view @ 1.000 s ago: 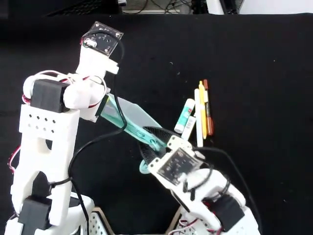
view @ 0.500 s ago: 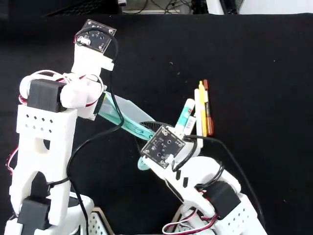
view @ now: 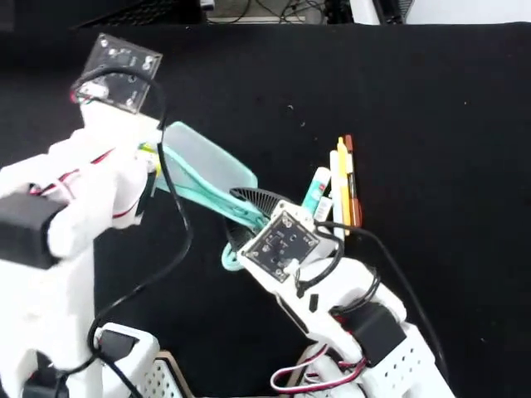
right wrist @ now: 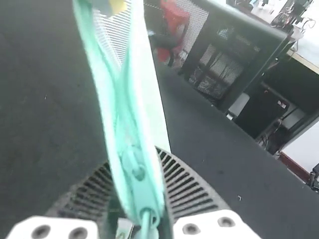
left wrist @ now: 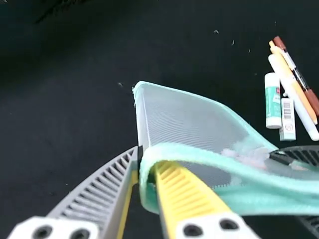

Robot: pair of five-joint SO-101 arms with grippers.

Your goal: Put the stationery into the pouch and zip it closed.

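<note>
While both grippers hold it off the table (view: 431, 99), the pouch (view: 203, 162) hangs stretched btwn them, mesh body up and teal rim taut. L gripper (left wrist: 145, 162) is clamped on one end of the rim, grey and yellow fingers pinching the teal band. R gripper (view: 251, 211) has the opposite end, dark ribbed fingers closed on the rim by the zipper pull (right wrist: 145, 215), which dangles just past them.

None of the stationery looks loaded yet. Pens (view: 347, 178) lie side by side on the table just beyond the R-gripper end of the pouch, w/ the glue stick (view: 315, 189) btwn them and the pouch, plus a small white item touching it. A pale smudge shows through the mesh in L wrist view; can't tell what it is.

Step in hand, as I read it: getting the pouch positioned and its mouth open, before any loading. Can't tell how far the zip is open. Next move prob. needs one gripper to let go, since both are busy: keep R closed on the pouch, free L first. Risk: the mouth sags shut once tension drops.
</note>
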